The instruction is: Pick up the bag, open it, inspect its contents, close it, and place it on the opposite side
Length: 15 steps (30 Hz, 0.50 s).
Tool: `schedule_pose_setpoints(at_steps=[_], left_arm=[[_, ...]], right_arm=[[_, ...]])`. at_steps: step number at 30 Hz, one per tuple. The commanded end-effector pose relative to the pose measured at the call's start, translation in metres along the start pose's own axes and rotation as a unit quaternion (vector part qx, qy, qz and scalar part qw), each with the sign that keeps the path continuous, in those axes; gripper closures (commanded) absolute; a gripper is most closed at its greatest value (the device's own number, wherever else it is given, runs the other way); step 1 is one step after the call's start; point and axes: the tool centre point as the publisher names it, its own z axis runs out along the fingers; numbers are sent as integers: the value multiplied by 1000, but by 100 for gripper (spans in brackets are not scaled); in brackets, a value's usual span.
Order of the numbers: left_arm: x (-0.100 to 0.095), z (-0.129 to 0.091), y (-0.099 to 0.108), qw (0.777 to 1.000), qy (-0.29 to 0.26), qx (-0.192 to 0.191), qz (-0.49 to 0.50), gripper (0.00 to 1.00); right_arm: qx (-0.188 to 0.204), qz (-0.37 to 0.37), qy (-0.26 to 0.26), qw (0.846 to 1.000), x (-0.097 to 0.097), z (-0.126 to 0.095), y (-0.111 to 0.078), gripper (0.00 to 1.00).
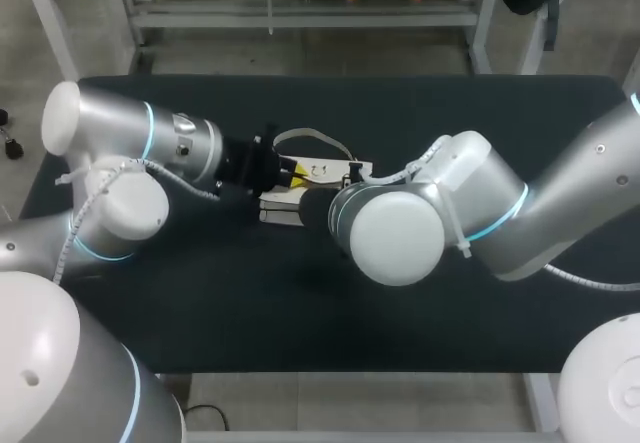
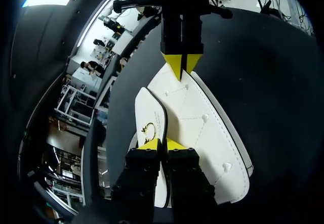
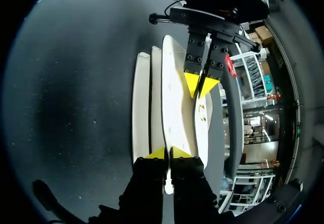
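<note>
The white stitched bag (image 1: 322, 171) lies in the middle of the black table, its strap (image 1: 312, 135) looping toward the far side. In the left wrist view my left gripper (image 2: 162, 144) is shut on the edge of the flap with the gold clasp (image 2: 150, 129). My right gripper (image 2: 182, 65) pinches the far end of the bag. The right wrist view shows the same from the other side: my right gripper (image 3: 167, 152) shut on the bag's edge (image 3: 173, 97), and my left gripper (image 3: 201, 83) closed on the flap's edge. In the head view the right arm's wrist hides its fingers.
The black table (image 1: 200, 303) has open room on both sides of the bag and toward the front edge. My two arms meet over the middle, the left gripper (image 1: 290, 171) close to the right arm's wrist (image 1: 395, 225).
</note>
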Motion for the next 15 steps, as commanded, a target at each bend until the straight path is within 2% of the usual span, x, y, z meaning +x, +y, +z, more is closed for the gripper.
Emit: schedule_pose_setpoints(at_steps=[1, 5, 15], left_arm=[[6, -4, 3, 1000, -2, -10, -2, 100], [7, -3, 9, 1000, -2, -22, -11, 100], [-1, 16, -5, 1000, -2, 17, -9, 100]], right_arm=[[-7, 0, -13, 1000, 5, 2, -3, 100], [-7, 0, -13, 1000, 5, 2, -3, 100], [-7, 0, -13, 1000, 5, 2, -3, 100]])
